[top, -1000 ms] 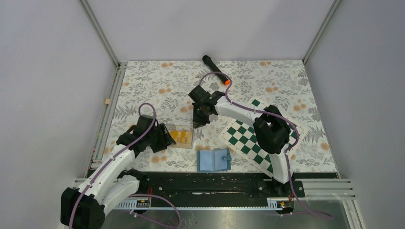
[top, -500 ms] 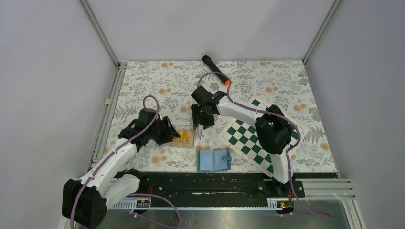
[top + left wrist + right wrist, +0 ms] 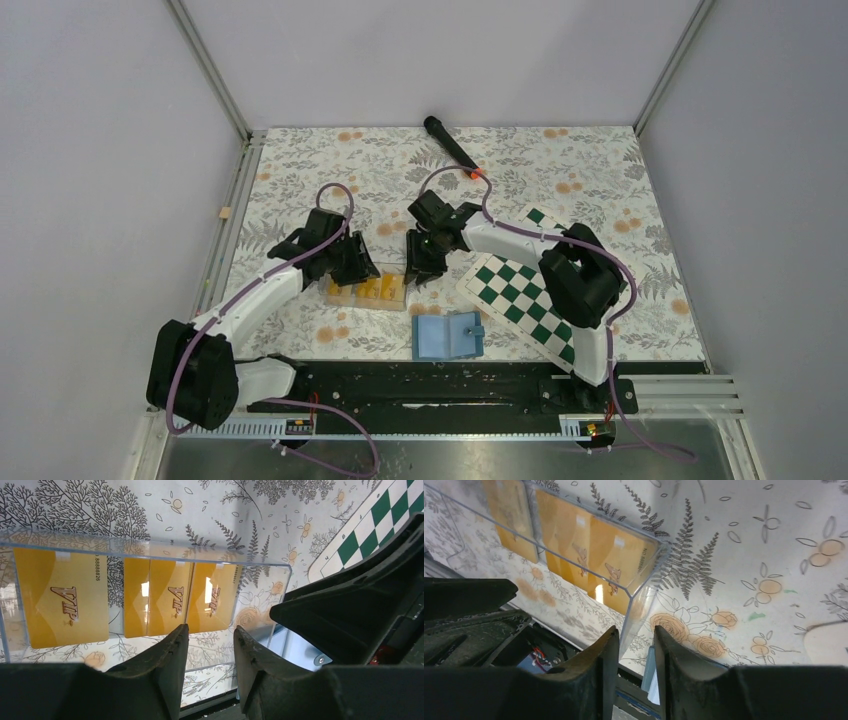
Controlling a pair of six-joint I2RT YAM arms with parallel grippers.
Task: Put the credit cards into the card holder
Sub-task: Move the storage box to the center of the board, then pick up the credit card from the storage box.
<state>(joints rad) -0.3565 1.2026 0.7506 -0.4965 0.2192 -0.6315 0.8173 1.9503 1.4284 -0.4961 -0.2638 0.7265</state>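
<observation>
A first pick is being lined up: the credit cards (image 3: 62, 602) are laid in the clear tray (image 3: 200, 555) mid-tabletop, the card holder (image 3: 447, 336) by the near edge. The jaws of the left gripper (image 3: 209, 635) and right gripper (image 3: 635, 635) are held slightly apart, empty — one card must be pinched next

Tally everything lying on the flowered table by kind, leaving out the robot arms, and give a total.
Orange-yellow rectangular cards: 3 with print showing; overlap may hide another
Clear plastic tray: 1
Blue soft folding wallet: 1
Green-and-white chessboard: 1
Black microphone with orange tip: 1
Total: 7 at least
</observation>
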